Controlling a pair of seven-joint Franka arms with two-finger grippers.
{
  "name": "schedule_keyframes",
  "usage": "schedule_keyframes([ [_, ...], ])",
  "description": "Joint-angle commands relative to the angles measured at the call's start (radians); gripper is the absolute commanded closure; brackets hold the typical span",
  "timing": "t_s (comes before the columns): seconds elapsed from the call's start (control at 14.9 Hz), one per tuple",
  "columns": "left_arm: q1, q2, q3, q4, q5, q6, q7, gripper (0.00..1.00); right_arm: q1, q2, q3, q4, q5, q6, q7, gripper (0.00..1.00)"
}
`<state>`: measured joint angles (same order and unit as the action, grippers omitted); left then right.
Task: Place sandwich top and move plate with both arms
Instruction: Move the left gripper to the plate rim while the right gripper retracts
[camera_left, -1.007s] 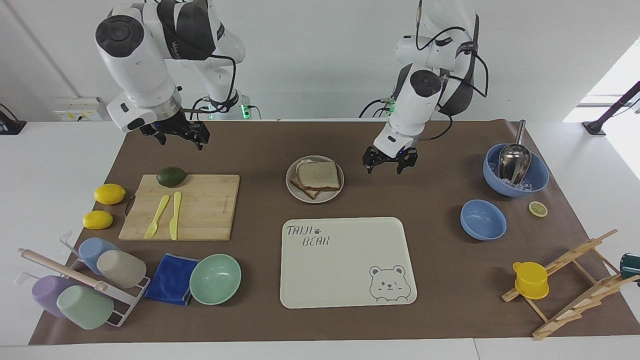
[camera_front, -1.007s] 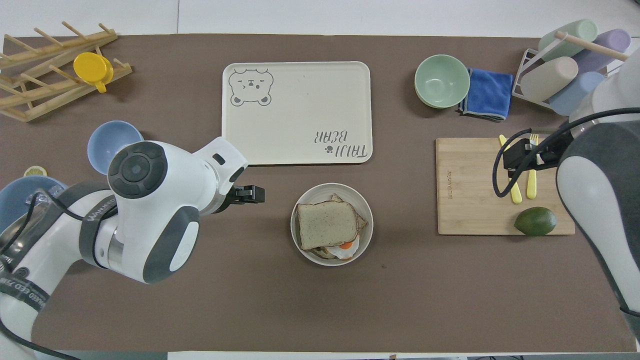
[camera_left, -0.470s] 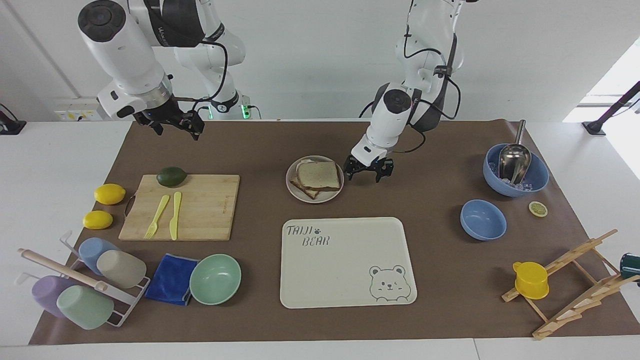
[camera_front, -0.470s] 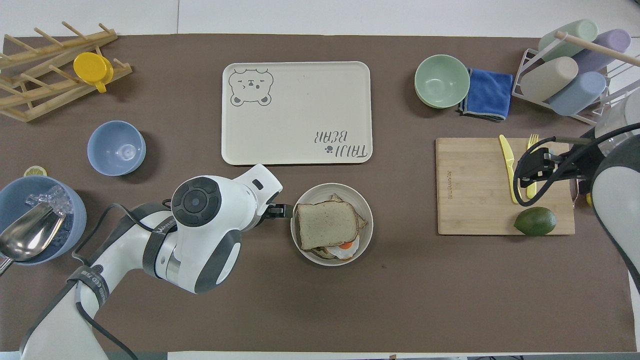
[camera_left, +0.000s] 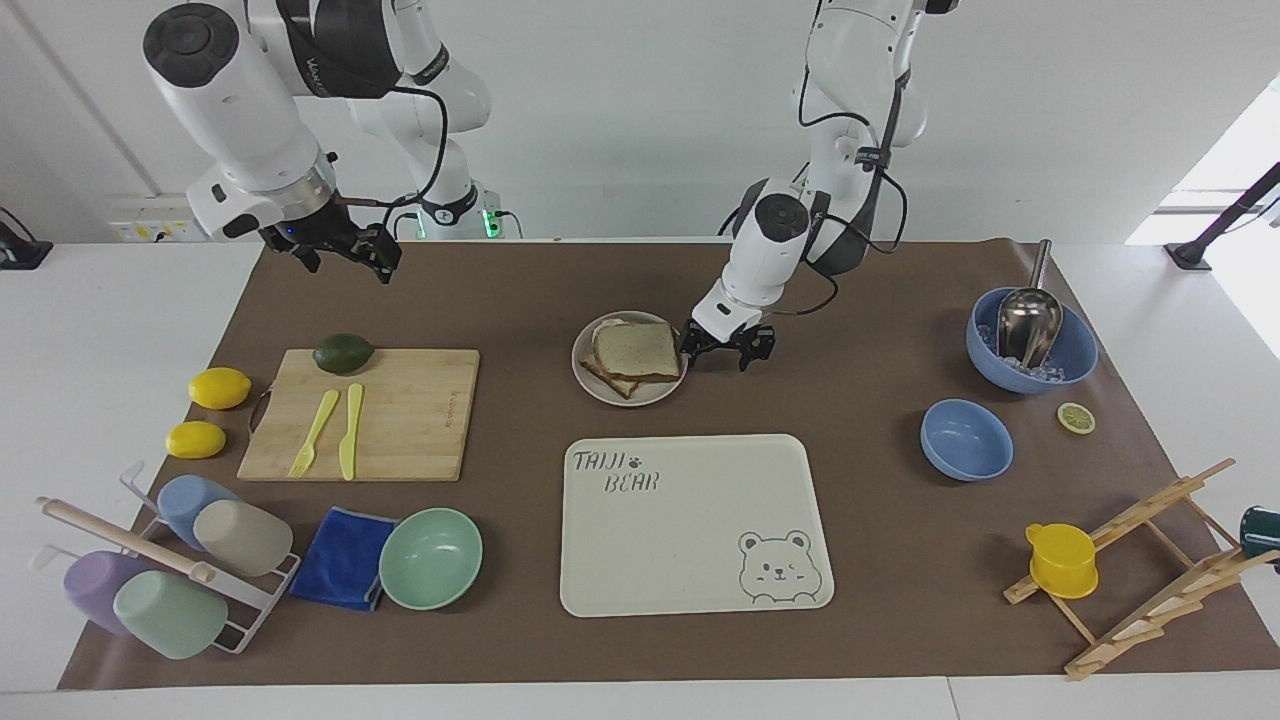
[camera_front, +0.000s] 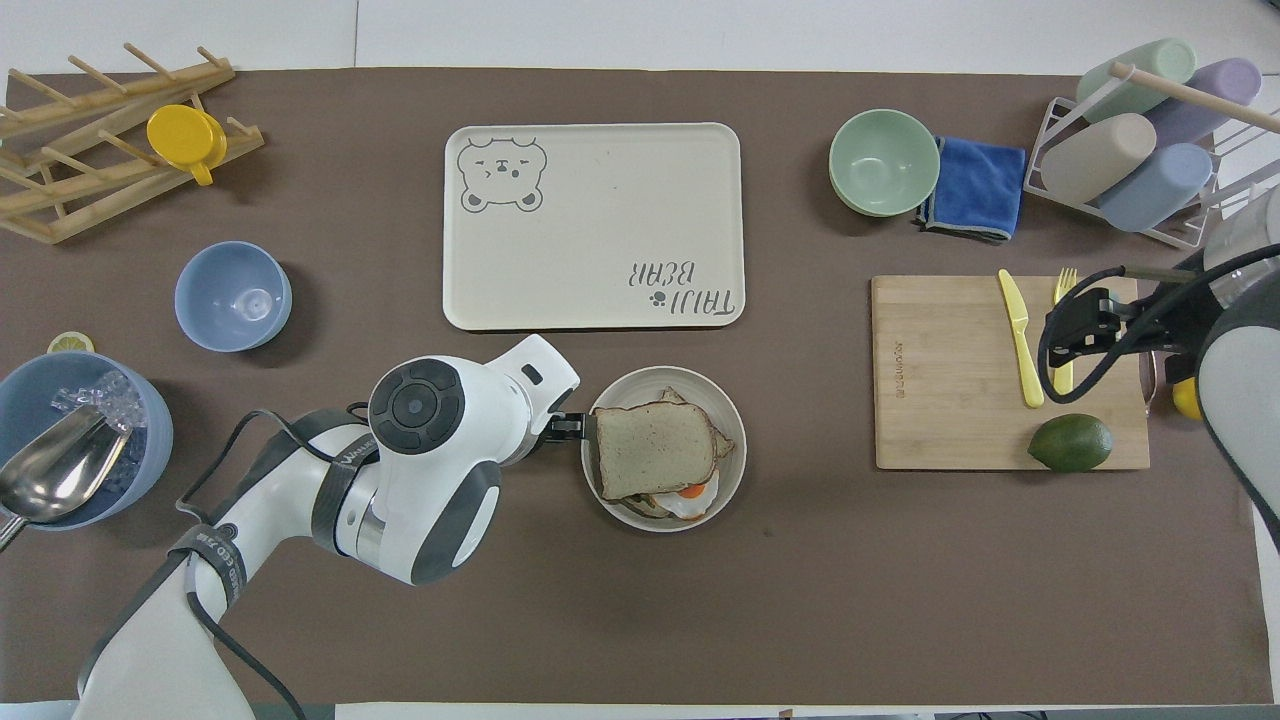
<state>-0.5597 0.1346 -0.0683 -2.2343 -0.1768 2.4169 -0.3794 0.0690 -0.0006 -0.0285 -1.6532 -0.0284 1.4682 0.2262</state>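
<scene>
The right gripper (camera_left: 338, 250) is held in the air over the cutting board (camera_left: 365, 413) with its avocado (camera_left: 343, 353); its fingers are seen apart and nothing is carried, so this arm is judged to be waiting. At mid-table the sandwich top (camera_left: 636, 349) is already laid on the egg and toast on the plate (camera_left: 597, 385), so the placing step is judged done and the moving step begun. The left gripper (camera_left: 716, 349) is set low at the plate's rim, at the side toward the left arm's end of the table, fingers spread and not yet clamped. Next, a firm rim grip is called for, and the right gripper must be brought to the plate's free side before any lift.
</scene>
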Motion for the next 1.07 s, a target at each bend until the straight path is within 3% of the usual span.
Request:
schedule_keyframes([
  [0.0,-0.028,-0.003,0.015,-0.007,-0.015,0.017,-0.004,0.08,-0.032,-0.004,0.004,-0.017,0.024,0.034,-0.037,0.0],
  [0.4,-0.048,-0.001,0.015,-0.008,-0.016,0.016,-0.007,0.09,-0.001,-0.031,-0.054,-0.019,0.018,0.027,-0.13,0.0],
  [1.01,-0.061,0.02,0.015,-0.01,-0.035,0.028,-0.006,0.15,0.003,-0.041,-0.057,-0.025,0.022,0.02,-0.122,0.0],
])
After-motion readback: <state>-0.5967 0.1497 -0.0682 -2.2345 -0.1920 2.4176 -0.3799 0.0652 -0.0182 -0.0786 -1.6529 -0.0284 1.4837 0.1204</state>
